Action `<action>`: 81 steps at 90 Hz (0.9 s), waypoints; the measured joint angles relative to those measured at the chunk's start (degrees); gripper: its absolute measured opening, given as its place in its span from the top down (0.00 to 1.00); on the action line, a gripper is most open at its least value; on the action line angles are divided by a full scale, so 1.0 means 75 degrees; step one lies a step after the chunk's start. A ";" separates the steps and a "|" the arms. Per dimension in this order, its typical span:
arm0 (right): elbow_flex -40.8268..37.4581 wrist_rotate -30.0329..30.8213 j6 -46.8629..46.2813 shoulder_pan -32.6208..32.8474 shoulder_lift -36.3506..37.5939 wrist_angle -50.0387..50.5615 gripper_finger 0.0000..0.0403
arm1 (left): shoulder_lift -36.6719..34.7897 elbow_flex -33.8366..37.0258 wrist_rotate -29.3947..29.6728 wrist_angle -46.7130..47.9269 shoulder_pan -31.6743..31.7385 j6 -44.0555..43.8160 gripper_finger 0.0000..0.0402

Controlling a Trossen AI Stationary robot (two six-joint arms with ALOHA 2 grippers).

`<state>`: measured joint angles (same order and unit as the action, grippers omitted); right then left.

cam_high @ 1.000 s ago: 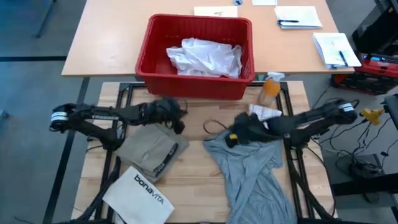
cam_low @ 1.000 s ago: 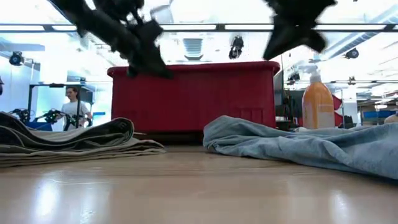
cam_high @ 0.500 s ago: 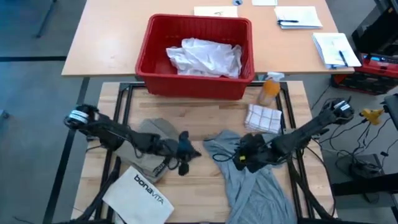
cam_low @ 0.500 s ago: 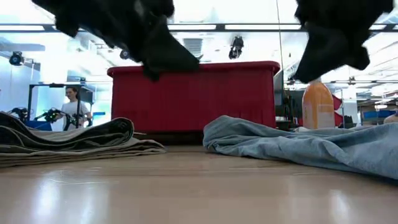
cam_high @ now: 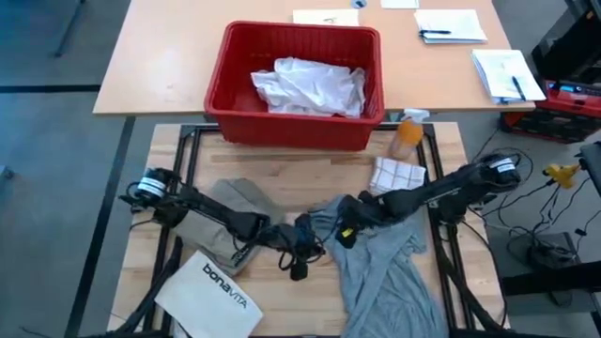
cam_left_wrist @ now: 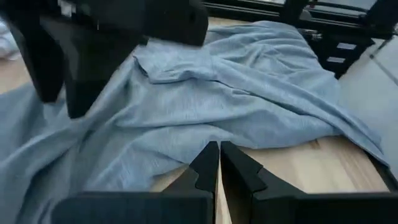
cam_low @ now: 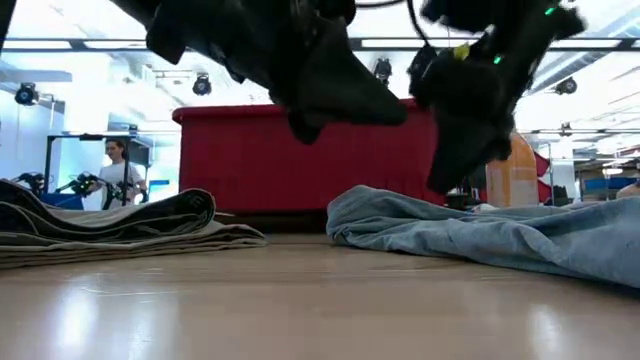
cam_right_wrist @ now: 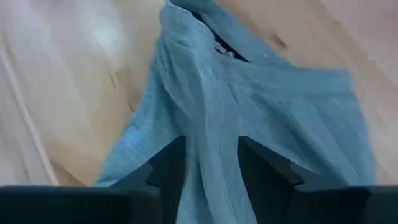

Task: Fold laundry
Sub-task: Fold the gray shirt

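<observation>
The grey T-shirt (cam_high: 385,268) lies spread and rumpled on the wooden table's right half, its collar end (cam_right_wrist: 214,46) toward the middle. The folded khaki-tan piece (cam_high: 223,218) rests flat at the left. The white shirt (cam_high: 308,84) lies crumpled in the red basket (cam_high: 225,94). My left gripper (cam_left_wrist: 218,158) is shut and hovers over the T-shirt's left edge (cam_left_wrist: 180,168), above the table. My right gripper (cam_right_wrist: 211,163) is open, low over the T-shirt near its collar end (cam_low: 445,182). My right gripper's open fingers (cam_right_wrist: 171,163) stand over the T-shirt's upper part, pointing down. I cannot tell whether they touch the cloth.
A stiff white "bonavita" bag (cam_high: 211,291) lies at the near left. An orange bottle (cam_high: 407,133) and a checked cloth (cam_high: 395,176) sit at the far right of the table. The two grippers are close together near the table's middle (cam_high: 319,239).
My left gripper has swung from over the khaki piece toward the near edge and the right, ending at the T-shirt's left edge, lower than before. My right gripper dipped toward the near edge over the T-shirt, then shifted left, also lower.
</observation>
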<state>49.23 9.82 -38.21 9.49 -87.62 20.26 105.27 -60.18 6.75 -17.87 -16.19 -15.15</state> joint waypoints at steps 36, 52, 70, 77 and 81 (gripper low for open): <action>0.0003 -0.0377 0.0528 -0.0486 -0.0679 -0.0381 0.84 | -0.0023 0.0242 0.0049 0.0155 0.0000 -0.0284 1.00; 0.0000 -0.0519 0.0688 -0.0489 -0.0795 -0.0371 0.98 | -0.0023 0.0242 0.0049 0.0157 0.0000 -0.0284 1.00; 0.0000 -0.0280 0.0795 -0.0572 -0.0131 0.0098 1.00 | -0.0026 0.0242 0.0046 0.0152 0.0000 -0.0281 1.00; 0.0000 -0.0236 0.0849 -0.0723 0.0172 0.0449 1.00 | -0.0029 0.0242 0.0043 0.0149 -0.0003 -0.0280 1.00; 0.0000 -0.0225 0.0921 -0.0837 0.0308 0.0640 1.00 | -0.0029 0.0242 0.0032 0.0152 -0.0002 -0.0262 1.00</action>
<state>49.23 8.13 -31.30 3.22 -85.30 25.06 105.06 -58.37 6.99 -16.73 -16.20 -17.11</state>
